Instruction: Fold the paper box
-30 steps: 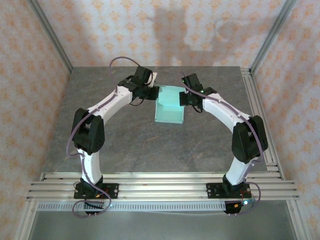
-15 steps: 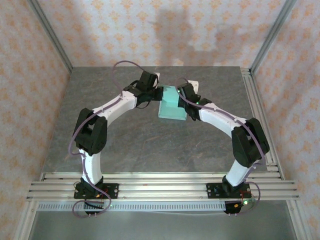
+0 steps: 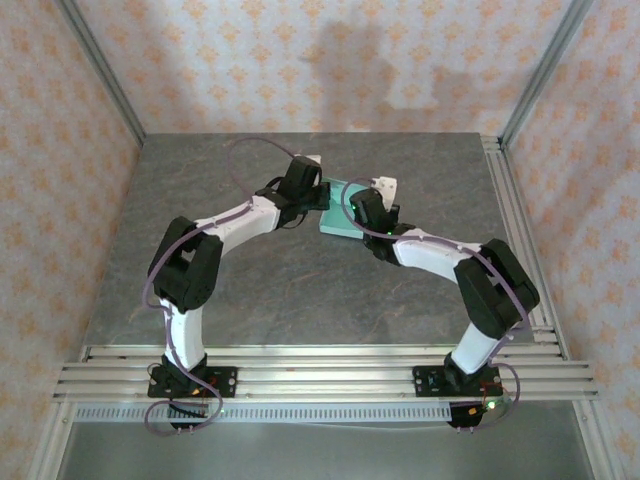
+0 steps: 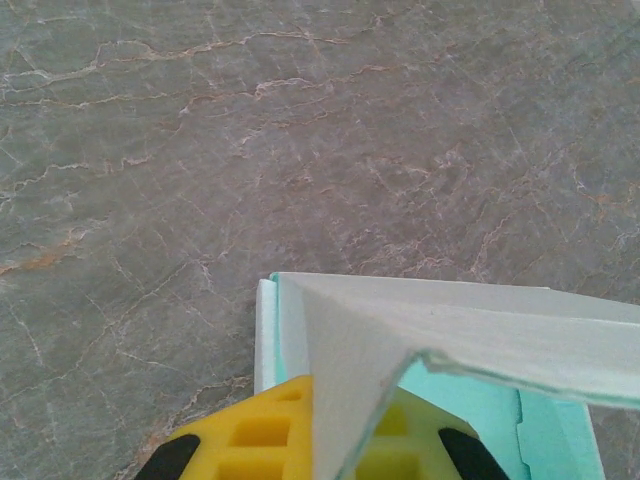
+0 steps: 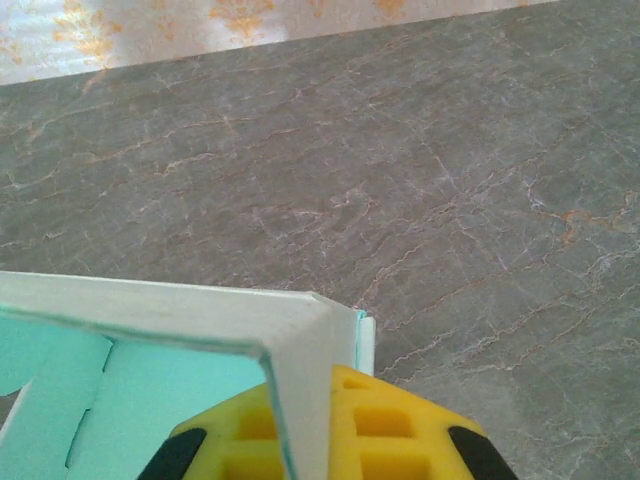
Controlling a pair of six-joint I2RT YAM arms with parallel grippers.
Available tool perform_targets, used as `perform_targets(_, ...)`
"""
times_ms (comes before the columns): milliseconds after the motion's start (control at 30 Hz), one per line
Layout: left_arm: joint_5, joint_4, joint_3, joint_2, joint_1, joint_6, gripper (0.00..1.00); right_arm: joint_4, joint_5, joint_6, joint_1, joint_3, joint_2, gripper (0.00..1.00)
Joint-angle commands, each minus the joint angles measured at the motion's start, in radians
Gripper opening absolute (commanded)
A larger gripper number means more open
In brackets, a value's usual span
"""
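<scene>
The paper box (image 3: 340,214) is pale mint-green card, held up between my two grippers above the middle of the grey table's far half. My left gripper (image 3: 320,196) is shut on its left edge, and my right gripper (image 3: 362,212) is shut on its right edge. In the left wrist view a white-backed flap (image 4: 450,335) runs off to the right from between the yellow fingers (image 4: 250,435) of the left gripper (image 4: 340,450). The right wrist view shows a folded corner of card (image 5: 290,345) pinched in the right gripper (image 5: 310,440), with the mint inside face to the left.
The marbled grey tabletop (image 3: 300,290) lies under the box. Aluminium rails run along the right side (image 3: 520,220) and the near edge (image 3: 320,365). Patterned walls close in the left, back and right.
Both grippers have swung inward toward each other. The box between them has gone from a wide open tray shape to a narrower, tilted one.
</scene>
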Motion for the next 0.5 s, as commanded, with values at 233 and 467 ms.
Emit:
perform_targets(233,-0.001,0.071,-0.061,-0.019,-0.036,-0.025,0.0,0.297,0.021,-0.052,0.054,-0.11,-0.043,0.0)
perform_targets(467,-0.025,0.171,-0.15,-0.059,-0.047,-0.029,0.0,0.441,0.075,-0.074,0.078,-0.194,-0.031,0.0)
